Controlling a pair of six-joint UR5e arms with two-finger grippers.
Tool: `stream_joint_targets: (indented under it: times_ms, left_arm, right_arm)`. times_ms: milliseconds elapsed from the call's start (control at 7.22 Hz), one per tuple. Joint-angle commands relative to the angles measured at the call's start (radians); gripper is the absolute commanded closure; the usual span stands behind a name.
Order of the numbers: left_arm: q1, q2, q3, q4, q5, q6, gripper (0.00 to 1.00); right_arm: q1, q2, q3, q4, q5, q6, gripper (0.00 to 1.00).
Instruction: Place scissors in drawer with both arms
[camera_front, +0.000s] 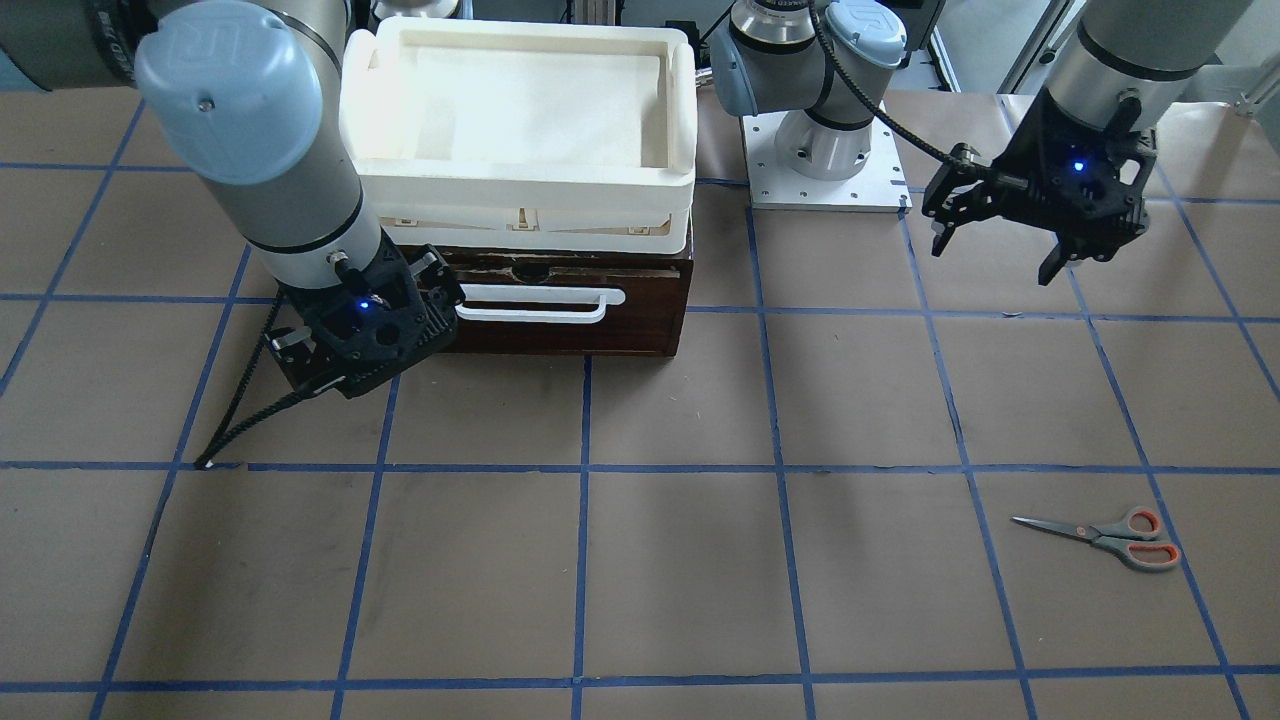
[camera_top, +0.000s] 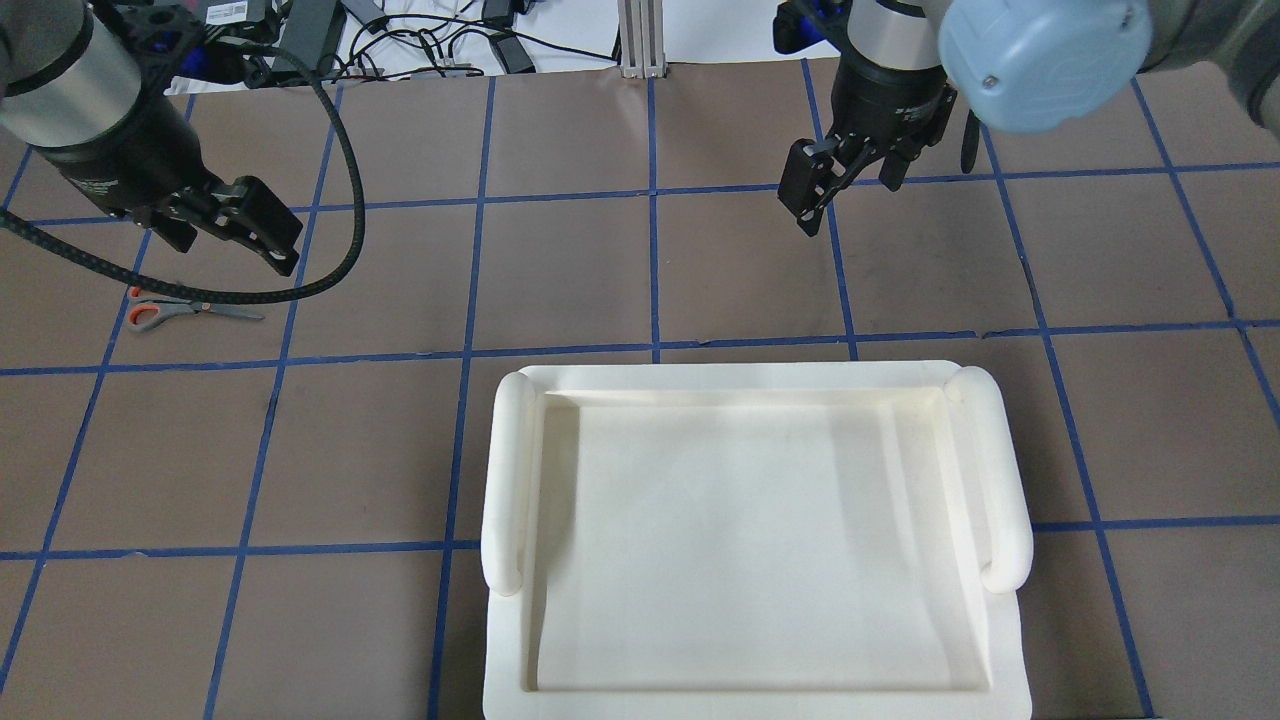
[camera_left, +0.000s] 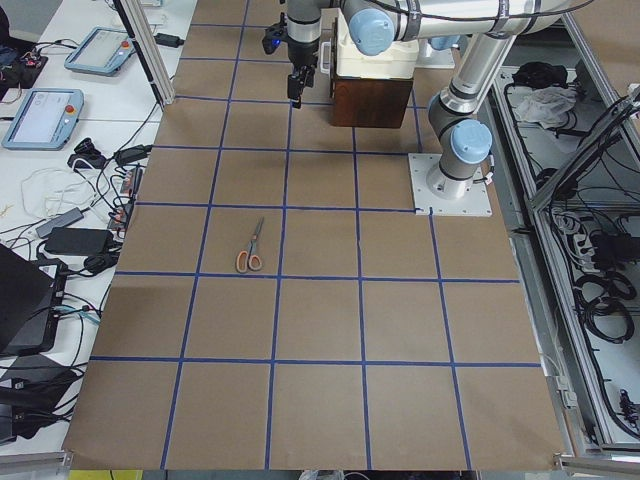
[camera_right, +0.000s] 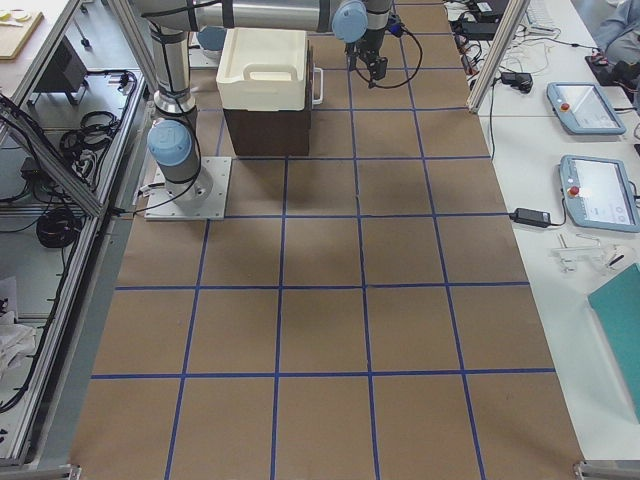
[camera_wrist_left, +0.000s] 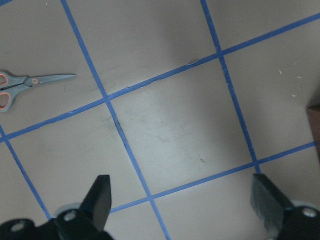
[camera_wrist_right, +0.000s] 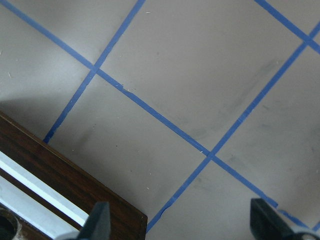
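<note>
Scissors (camera_wrist_left: 30, 84) flat on table (camera_wrist_left: 175, 125), well apart from left gripper (camera_wrist_left: 182, 187), its jaws wide, right gripper (camera_wrist_right: 181, 212) by drawer (camera_wrist_right: 75, 185), jaws wide

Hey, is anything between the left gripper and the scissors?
Nothing visible; only bare table separates the left gripper and the scissors. The drawer, though, looks shut.

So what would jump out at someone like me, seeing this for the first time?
Probably the big cream bin stacked on a dark drawer at the robot's end of the table. Then the scissors, lying alone out on the robot's left, with the left pincer open in the air not far from them. The right pincer, open too, hangs by the drawer's front.
</note>
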Motion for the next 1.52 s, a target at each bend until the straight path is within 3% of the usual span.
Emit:
stream_joint_targets:
  times_ms: [0, 277, 554, 831, 969, 1108, 1385]
  left_arm:
    - [0.143, -0.039, -0.002, 0.004, 0.003, 0.375, 0.00]
    - [0.246, -0.120, 0.000, 0.028, 0.003, 0.656, 0.00]
    - [0.282, -0.216, 0.000, 0.173, 0.032, 0.868, 0.00]
    - [0.305, -0.295, 0.001, 0.227, 0.028, 0.891, 0.00]
    - [0.305, -0.343, 0.001, 0.307, 0.023, 0.970, 0.00]
    - [0.305, -0.386, 0.001, 0.371, 0.026, 1.080, 0.00]
    - [0.305, -0.461, 0.001, 0.469, 0.025, 1.244, 0.00]
  right_arm:
    - [0.023, 0.025, 0.006, -0.006, 0.025, -0.183, 0.00]
    - [0.028, 0.023, 0.009, -0.006, 0.020, -0.181, 0.00]
    - [0.081, 0.028, 0.004, 0.024, 0.020, -0.178, 0.00]
    - [0.084, 0.054, -0.003, 0.276, 0.025, -0.179, 0.00]
    - [0.084, 0.065, 0.003, 0.161, 0.025, -0.193, 0.00]
    - [0.084, 0.066, 0.010, 0.085, 0.025, -0.327, 0.00]
    - [0.086, 0.071, 0.010, 0.060, 0.019, -0.617, 0.00]
